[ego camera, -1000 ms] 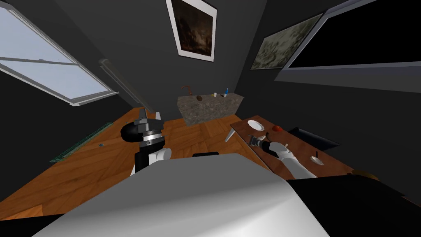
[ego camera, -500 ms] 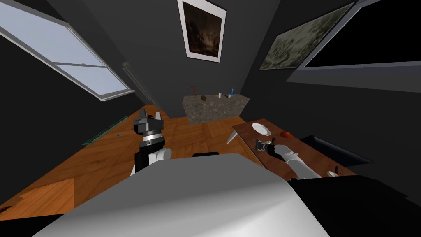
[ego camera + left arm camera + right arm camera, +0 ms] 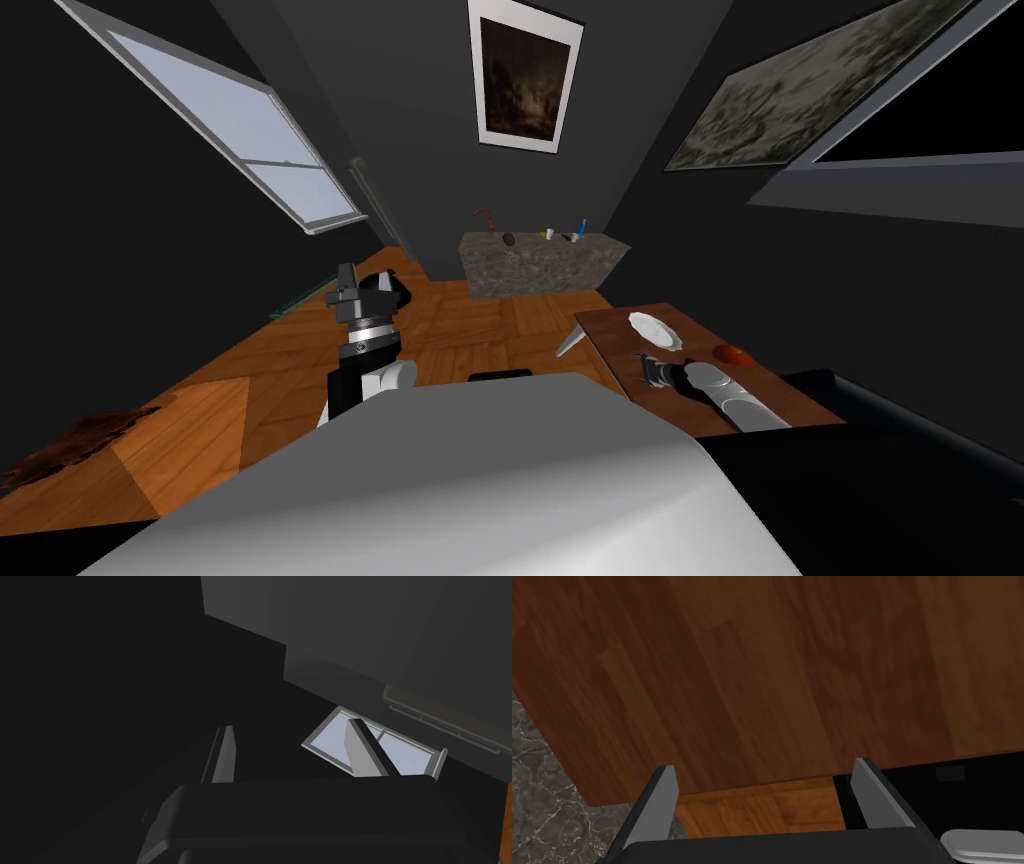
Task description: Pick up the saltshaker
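Observation:
My right gripper (image 3: 648,368) hangs open just above a dark brown wooden table (image 3: 610,335), near its edge. In the right wrist view its fingers (image 3: 662,796) frame the table's edge with the orange floor (image 3: 757,816) beneath, and nothing lies between them. Small things stand on a far stone counter (image 3: 540,268): a white one (image 3: 549,233), a blue one (image 3: 583,227) and a brown one (image 3: 509,239). They are too small to tell which is the saltshaker. My left gripper (image 3: 347,283) is raised over the floor, open and empty (image 3: 291,725).
A white plate (image 3: 655,328) and a red thing (image 3: 733,353) lie on the table beyond my right gripper. Another pale rim (image 3: 982,841) shows beside that gripper. Dark furniture (image 3: 880,400) stands right of the table. A brown rug (image 3: 80,440) lies at the left.
I have turned: the counter, pictures and table have slid rightward in the head view. A small white dish with a dark stick at the table's near end has left the picture. My left arm holds its pose; my right arm has moved a little.

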Motion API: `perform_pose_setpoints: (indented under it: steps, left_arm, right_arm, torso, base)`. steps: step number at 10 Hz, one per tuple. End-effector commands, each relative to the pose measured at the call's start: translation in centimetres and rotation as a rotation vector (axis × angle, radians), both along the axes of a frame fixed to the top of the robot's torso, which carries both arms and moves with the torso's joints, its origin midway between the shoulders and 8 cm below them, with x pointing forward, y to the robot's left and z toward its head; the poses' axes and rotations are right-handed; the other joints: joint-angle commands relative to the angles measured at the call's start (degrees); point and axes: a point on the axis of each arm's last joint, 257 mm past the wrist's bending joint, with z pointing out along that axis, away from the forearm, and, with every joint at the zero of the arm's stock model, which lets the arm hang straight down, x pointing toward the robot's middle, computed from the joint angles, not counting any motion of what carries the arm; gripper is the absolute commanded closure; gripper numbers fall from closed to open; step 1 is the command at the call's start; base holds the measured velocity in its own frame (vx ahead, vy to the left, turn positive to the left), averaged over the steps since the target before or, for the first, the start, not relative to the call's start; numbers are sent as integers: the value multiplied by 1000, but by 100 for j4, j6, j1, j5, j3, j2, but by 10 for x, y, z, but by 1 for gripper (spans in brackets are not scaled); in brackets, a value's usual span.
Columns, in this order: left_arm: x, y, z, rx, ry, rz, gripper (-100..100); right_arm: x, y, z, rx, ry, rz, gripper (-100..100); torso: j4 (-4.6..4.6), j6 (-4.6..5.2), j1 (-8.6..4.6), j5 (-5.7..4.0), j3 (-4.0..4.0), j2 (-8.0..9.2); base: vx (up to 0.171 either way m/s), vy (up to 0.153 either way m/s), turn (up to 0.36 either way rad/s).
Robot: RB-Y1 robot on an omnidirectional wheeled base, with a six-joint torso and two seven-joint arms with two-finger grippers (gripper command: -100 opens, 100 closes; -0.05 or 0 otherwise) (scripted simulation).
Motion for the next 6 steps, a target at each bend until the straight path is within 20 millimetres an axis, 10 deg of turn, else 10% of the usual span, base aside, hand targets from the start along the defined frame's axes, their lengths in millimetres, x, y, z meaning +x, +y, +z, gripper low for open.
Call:
perform_pose_setpoints:
  steps: [1,6]
  left_arm:
    - [0,0,0,0,0,0,0]
    - [0,0,0,0,0,0,0]
  right_arm:
    - [-7,-4,-4,-8,15,1,-100]
    - [-61,-32,-5,-80,144,3,-100]
  torso:
    - [0,0,0,0,0,0]
    - [-1,-4,12,3,-1,-2]
  base:
    - [-8,-42,-11]
    - [-13,-50,143]
